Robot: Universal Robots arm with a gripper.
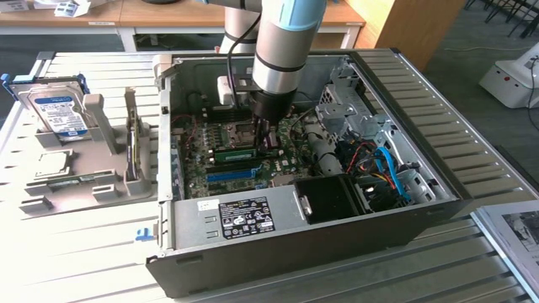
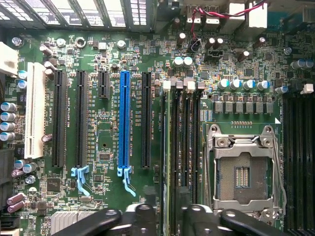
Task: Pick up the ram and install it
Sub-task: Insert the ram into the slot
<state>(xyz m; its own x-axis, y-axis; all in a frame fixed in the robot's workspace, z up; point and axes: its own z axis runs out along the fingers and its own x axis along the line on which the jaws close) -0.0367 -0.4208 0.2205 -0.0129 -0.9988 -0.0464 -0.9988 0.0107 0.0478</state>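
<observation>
At the exterior view's left edge of the table (image 1: 84, 265) a grey rack (image 1: 76, 189) holds the hard drive (image 1: 59, 113) upright. Parts are stood on edge there, I'd judge, so they can be taken from above. Beside it the open case (image 1: 278, 252) lies on its side, which turns the board (image 2: 109, 98) face up and lets the arm (image 1: 282, 50) come straight down into it.

On the board the blue slot (image 2: 124, 118) comes first, then a black one, then the memory slots, then the empty CPU socket (image 2: 241, 172). The ram (image 2: 172, 147) stands on edge in one of those memory slots — between the blue slot and the socket, parallel to both. It looks seated along its length. Whether the end latches have caught I cannot tell.

The gripper (image 1: 269, 142) hangs low over the stick's end nearer the case's drive bays. Its fingers (image 2: 143, 216) straddle the stick, one each side, with a gap showing between pad and board edge — so the hand reads as released, not pinching. That straddle fits a grip taken on the broad faces, the only way to steer so narrow a part into its slot.
</observation>
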